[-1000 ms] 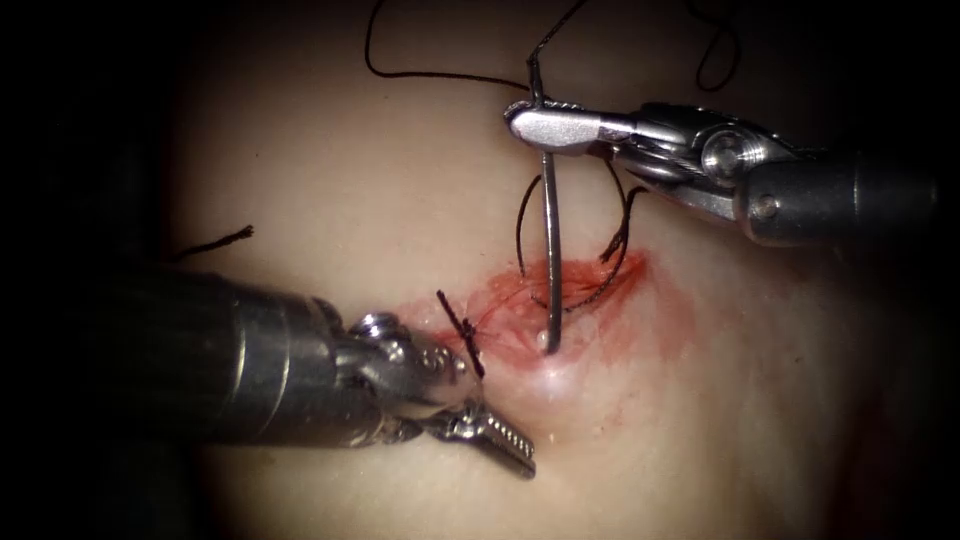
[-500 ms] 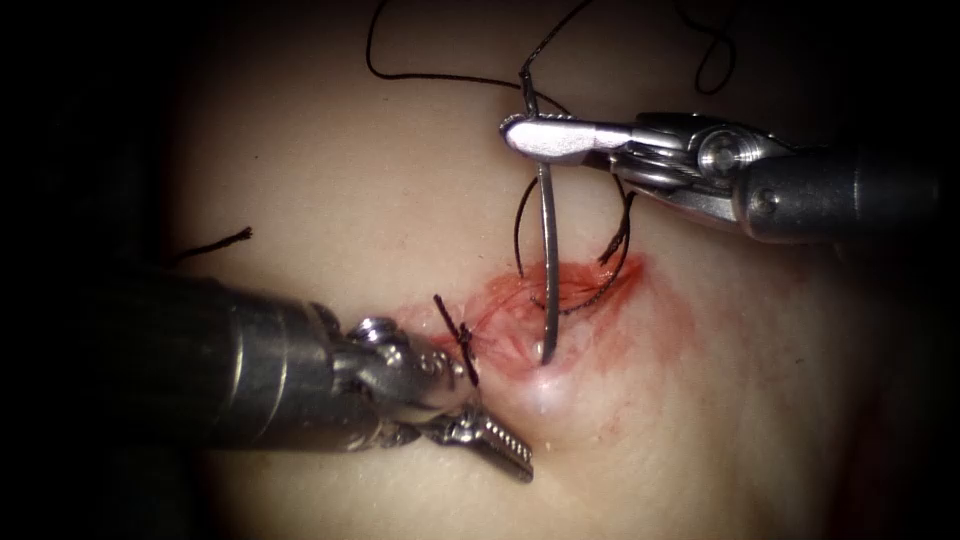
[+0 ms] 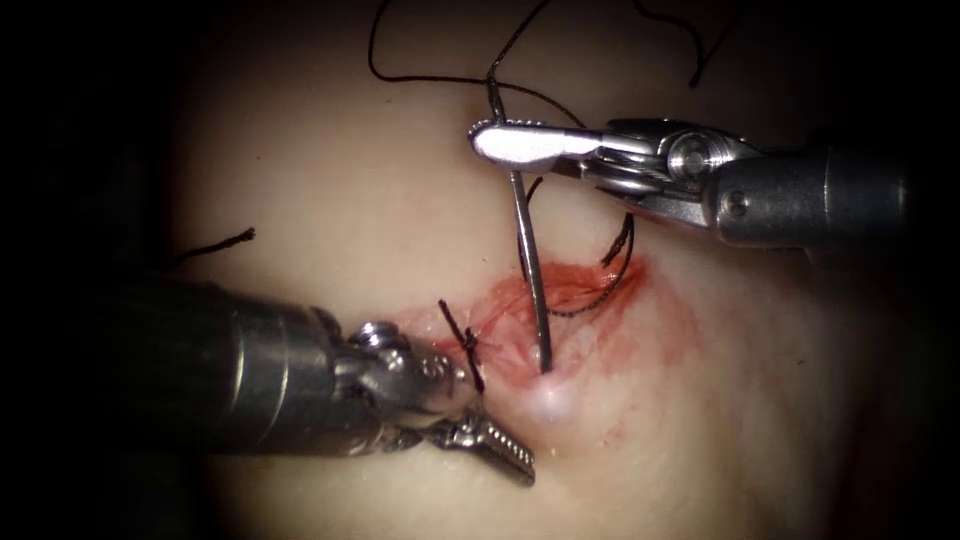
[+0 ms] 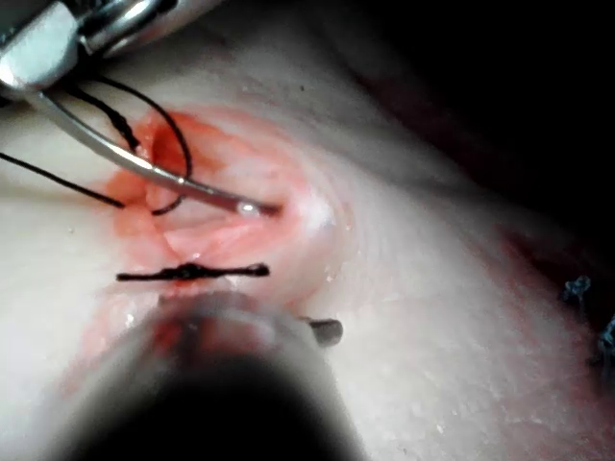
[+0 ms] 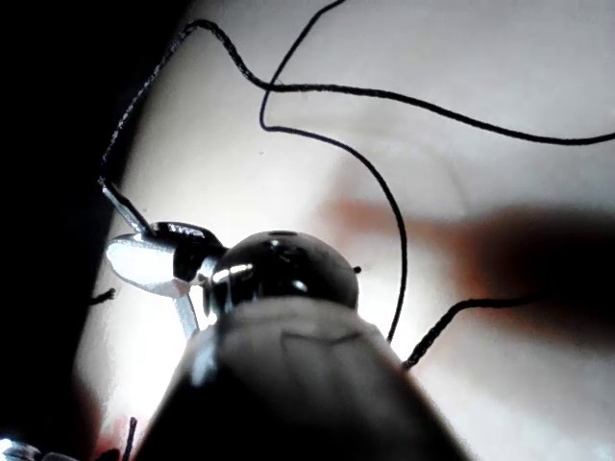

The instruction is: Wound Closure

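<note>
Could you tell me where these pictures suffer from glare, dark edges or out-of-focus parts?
Endoscope view: dark borders, glare on the right tool. Left wrist view: the left tool is a near blur, the needle glints. Right wrist view: the right tool's shaft is blurred.

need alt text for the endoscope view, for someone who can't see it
The right tool grips a curved needle near its thread end, its tip in the red-stained cut in the tissue. The left tool holds nothing, jaws open, beside a tied stitch. Black thread loops above.
</note>
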You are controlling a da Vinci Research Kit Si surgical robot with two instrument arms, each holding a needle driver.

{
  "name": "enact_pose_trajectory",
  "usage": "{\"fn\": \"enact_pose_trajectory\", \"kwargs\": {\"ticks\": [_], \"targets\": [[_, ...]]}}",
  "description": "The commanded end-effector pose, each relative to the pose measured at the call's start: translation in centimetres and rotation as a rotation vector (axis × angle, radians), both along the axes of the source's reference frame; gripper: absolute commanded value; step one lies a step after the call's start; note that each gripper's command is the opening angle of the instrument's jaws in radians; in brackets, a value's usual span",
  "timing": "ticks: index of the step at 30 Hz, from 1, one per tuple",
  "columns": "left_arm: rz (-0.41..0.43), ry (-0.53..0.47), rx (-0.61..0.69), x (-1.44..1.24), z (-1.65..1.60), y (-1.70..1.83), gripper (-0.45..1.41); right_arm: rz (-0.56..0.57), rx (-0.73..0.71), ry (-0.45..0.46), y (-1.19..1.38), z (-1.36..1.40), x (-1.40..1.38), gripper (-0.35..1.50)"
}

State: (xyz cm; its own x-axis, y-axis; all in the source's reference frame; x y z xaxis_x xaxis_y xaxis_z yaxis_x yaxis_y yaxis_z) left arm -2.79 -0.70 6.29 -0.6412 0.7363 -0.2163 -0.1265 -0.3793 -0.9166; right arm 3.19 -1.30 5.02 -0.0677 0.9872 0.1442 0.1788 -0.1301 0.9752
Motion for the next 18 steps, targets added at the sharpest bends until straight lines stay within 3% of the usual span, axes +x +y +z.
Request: {"fn": "enact_pose_trajectory", "kwargs": {"ticks": [1, 18], "targets": [[0.0, 0.0, 0.0, -0.04, 0.05, -0.02, 0.04, -0.011, 0.01, -0.01, 0.01, 0.0, 0.05, -0.35], [0.0, 0.0, 0.001, -0.04, 0.05, -0.02, 0.02, -0.058, 0.121, -0.057, -0.22, -0.01, 0.11, -0.35]]}}
